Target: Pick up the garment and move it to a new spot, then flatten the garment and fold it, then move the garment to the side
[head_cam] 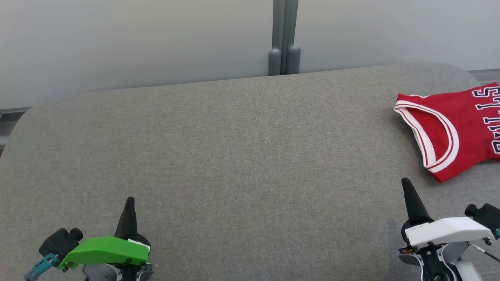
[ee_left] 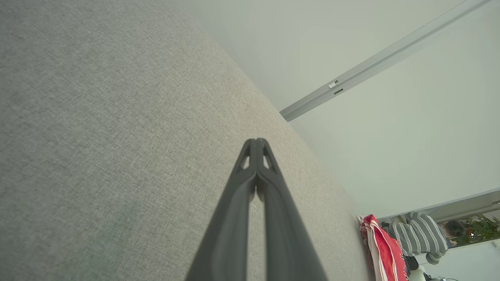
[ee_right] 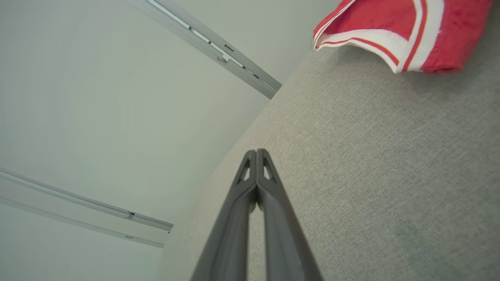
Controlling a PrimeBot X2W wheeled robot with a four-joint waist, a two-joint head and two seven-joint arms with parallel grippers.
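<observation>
Head view: garment [head_cam: 455, 125] at right edge of surface [head_cam: 234, 148]; left gripper [head_cam: 129, 200], right gripper [head_cam: 406, 182] closed, empty.

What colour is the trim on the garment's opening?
White with a red stripe; the garment is red. Right wrist view shows it best.

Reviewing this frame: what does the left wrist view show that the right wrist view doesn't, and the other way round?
Left wrist view, not the right: a person in a striped top beside green plants, past the far edge, and the left pincer, shut and empty. Right wrist view, not the left: the red jersey close up with its white-and-red trim plain, a second wall rail at lower left, and the right pincer, shut and empty. Shared: the jersey lying on the grey fabric surface, the pale wall, one slanting rail.
</observation>
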